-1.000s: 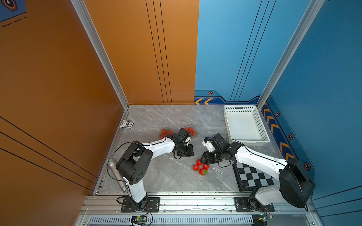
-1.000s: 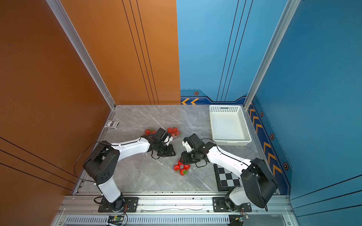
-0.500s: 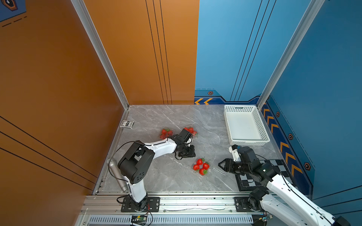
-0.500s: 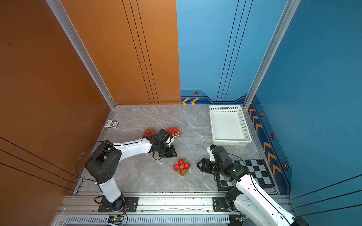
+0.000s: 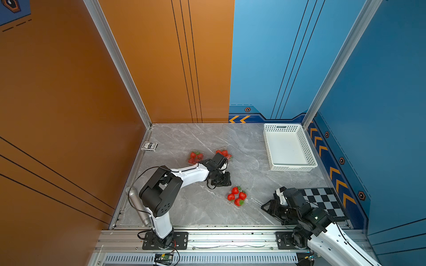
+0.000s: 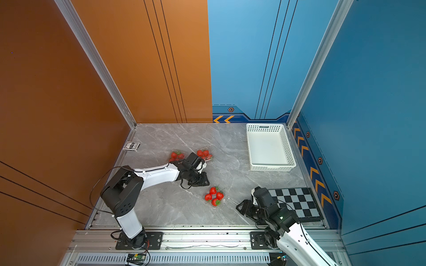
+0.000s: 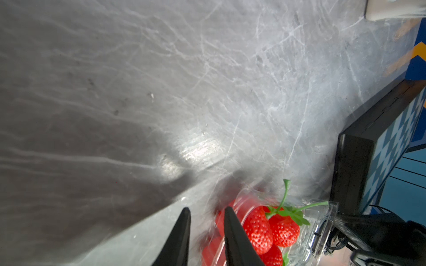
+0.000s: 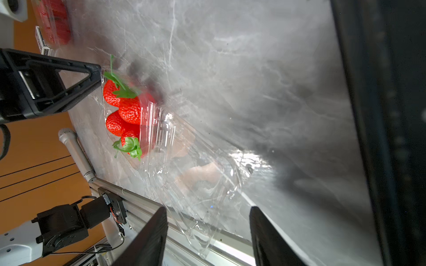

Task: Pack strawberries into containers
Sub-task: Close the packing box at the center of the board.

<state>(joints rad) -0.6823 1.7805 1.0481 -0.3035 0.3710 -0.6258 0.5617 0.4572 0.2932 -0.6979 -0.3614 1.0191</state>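
**Near box filled, lid not yet shut**

In both top views, the near clamshell box point(image 5: 237, 197) sits mid-worktop point(image 5: 196, 207) holding four strawberries point(image 5: 235, 190). It lies between the left claw point(image 5: 227, 180) and the right claw point(image 5: 265, 208).

Left wrist view: the left claw's tips are slightly apart and empty, just beside the box.

Right wrist view: the right claw is wide apart, with the open lid point(image 8: 202, 184) reaching between its tips, ungripped.

The next move is probably to fold the lid over and press it shut.

A robotics lab test cell — boxed in by printed orange panels point(image 5: 69, 92) and blue panels point(image 5: 391, 92) between bare aluminium posts point(image 5: 115, 57). Grey marble-look tabletop point(image 5: 196, 207), two robot arms point(image 5: 191, 175) bolted to an extruded aluminium rail point(image 5: 230, 237) along the front edge, a small circuit board point(image 5: 163, 256) below the rail — and a black-framed checkerboard point(image 5: 322, 200) lying flat.
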